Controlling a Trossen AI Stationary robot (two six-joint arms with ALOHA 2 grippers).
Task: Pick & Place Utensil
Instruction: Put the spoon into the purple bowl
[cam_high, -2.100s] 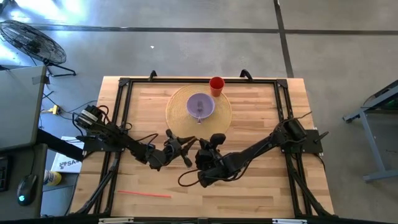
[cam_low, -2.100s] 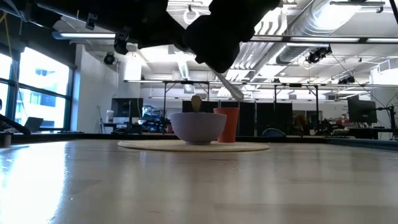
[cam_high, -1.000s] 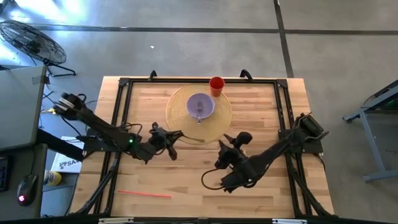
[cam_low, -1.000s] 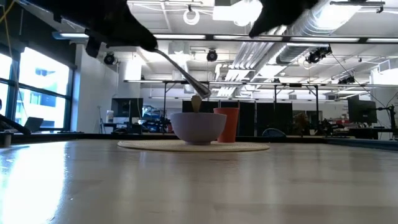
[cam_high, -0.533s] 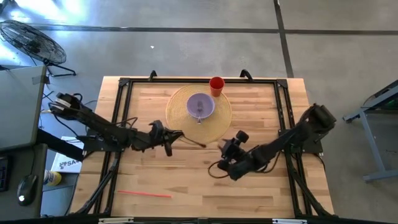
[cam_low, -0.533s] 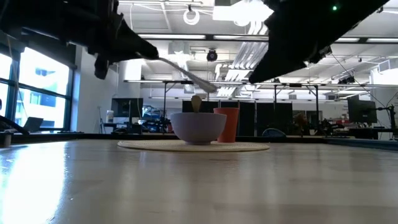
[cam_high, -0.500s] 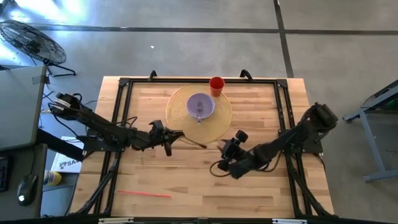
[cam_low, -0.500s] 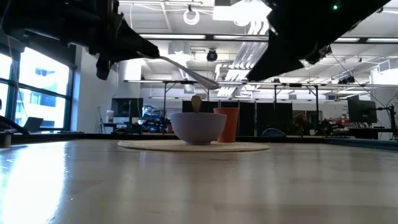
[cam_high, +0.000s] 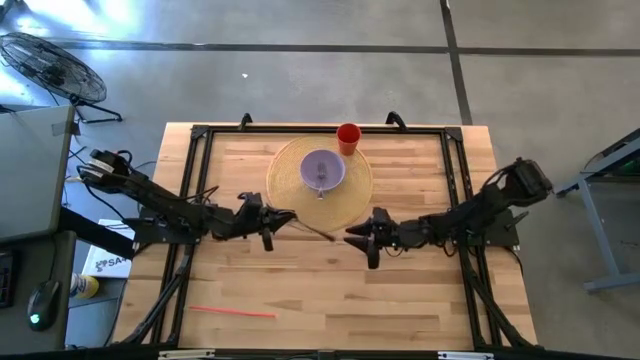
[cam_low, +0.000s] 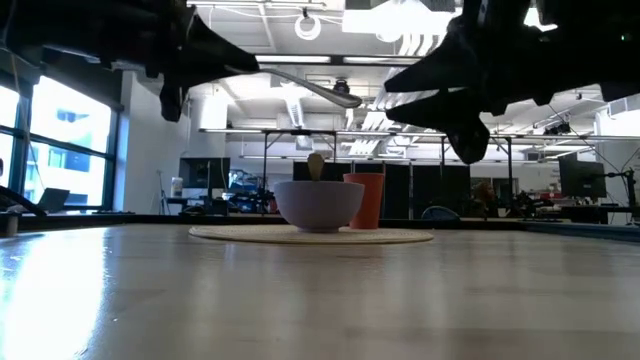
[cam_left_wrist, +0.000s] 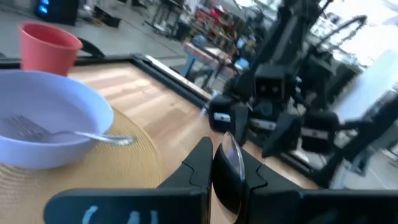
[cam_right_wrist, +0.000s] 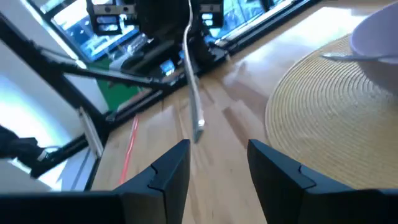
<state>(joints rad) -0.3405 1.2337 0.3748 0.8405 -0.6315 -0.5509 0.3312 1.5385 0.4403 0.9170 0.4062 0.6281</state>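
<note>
Left gripper (cam_high: 268, 222) clenches the spoon (cam_high: 312, 229) handle, held aloft beside the mat (cam_high: 345, 203). Right gripper (cam_high: 362, 240) spread, facing it. Advise a level carry and a low release into the bowl (cam_high: 322, 170).

The table (cam_high: 420, 290) is made of pale wooden planks with visible grain, and a soft sheen is seen on it in the low view. The round placemat (cam_left_wrist: 134, 165) is woven in ribbed, matt concentric rings, possibly of straw. The lavender bowl (cam_left_wrist: 59, 121) is smooth, probably plastic. The fork (cam_left_wrist: 68, 132) inside it and the spoon (cam_right_wrist: 194, 93) are shiny metal. The red cup (cam_left_wrist: 48, 45) looks matt. The gripper fingers (cam_right_wrist: 166, 169) are dark and matt.
</note>
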